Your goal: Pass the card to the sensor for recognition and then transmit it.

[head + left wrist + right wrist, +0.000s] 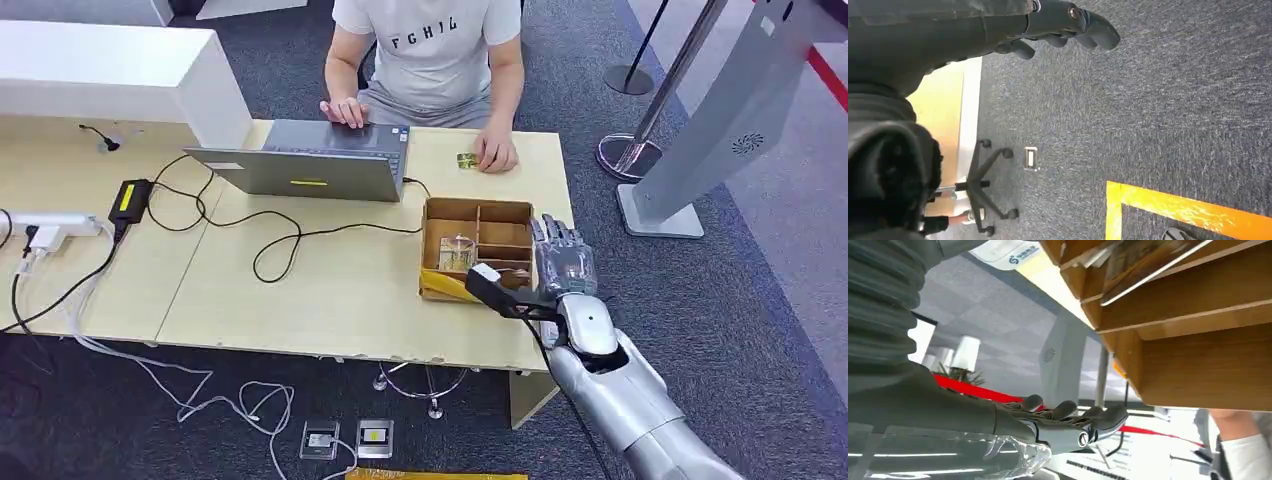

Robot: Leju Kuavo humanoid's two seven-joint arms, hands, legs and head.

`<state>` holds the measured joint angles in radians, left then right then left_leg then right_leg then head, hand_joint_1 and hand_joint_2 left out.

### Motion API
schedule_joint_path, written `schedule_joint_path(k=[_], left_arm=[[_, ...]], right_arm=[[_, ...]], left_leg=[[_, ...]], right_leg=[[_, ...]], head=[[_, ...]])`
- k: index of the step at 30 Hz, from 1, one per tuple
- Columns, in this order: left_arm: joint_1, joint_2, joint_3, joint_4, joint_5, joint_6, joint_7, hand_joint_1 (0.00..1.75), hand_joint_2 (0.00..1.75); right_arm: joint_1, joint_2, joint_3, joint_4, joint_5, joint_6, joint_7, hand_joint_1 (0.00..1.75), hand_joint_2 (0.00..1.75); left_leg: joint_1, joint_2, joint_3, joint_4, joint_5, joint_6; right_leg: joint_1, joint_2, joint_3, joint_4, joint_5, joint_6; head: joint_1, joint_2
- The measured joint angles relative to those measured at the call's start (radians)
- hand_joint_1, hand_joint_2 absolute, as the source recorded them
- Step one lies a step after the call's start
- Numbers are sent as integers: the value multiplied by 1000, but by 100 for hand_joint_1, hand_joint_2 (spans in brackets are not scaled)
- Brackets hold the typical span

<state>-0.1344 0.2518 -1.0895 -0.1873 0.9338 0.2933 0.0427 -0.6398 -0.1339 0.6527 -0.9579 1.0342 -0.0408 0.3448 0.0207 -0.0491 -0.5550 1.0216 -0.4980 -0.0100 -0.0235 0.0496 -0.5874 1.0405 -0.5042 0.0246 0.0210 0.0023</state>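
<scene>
The silver right arm (620, 395) rises from below, its right hand (566, 262) flat beside the box (478, 250), fingers (1083, 417) straight, slightly apart and holding nothing. The box is brown, wooden and partitioned, on the pale desk (330, 290). A small yellow-green card (466, 160) lies flat at the desk's far edge, under a person's hand (495, 152). The left hand (1068, 25) hangs over grey carpet (1158, 115), dark fingers loosely extended, empty.

Even, bright indoor light gives soft, faint shadows on the desk (330, 300). The head view is sharp; both wrist views blur close up, with bright glare behind the right hand (1068, 425).
</scene>
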Motion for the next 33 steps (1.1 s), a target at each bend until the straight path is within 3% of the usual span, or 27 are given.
schedule_joint_path(k=[7,17,31,32,33], left_arm=[[0,0,0,0,-1,-3,0,0,0],[0,0,0,0,8,2,2,0,0],[0,0,0,0,8,14,1,0,0],[0,0,0,0,8,15,1,0,0],[0,0,0,0,8,16,1,0,0]], right_arm=[[0,17,18,-43,-56,49,-10,0,175],[-8,40,55,-24,-57,13,-27,0,175],[-23,37,90,35,-12,-5,8,0,175],[-23,37,90,39,-12,-6,8,19,175],[-23,37,90,44,-11,-6,8,148,175]], left_leg=[[0,0,0,0,0,0],[0,0,0,0,0,0],[0,0,0,0,0,0],[0,0,0,0,0,0],[0,0,0,0,0,0]], right_leg=[[0,0,0,0,0,0],[0,0,0,0,0,0],[0,0,0,0,0,0],[0,0,0,0,0,0],[0,0,0,0,0,0]], head=[[0,0],[0,0],[0,0],[0,0],[0,0]])
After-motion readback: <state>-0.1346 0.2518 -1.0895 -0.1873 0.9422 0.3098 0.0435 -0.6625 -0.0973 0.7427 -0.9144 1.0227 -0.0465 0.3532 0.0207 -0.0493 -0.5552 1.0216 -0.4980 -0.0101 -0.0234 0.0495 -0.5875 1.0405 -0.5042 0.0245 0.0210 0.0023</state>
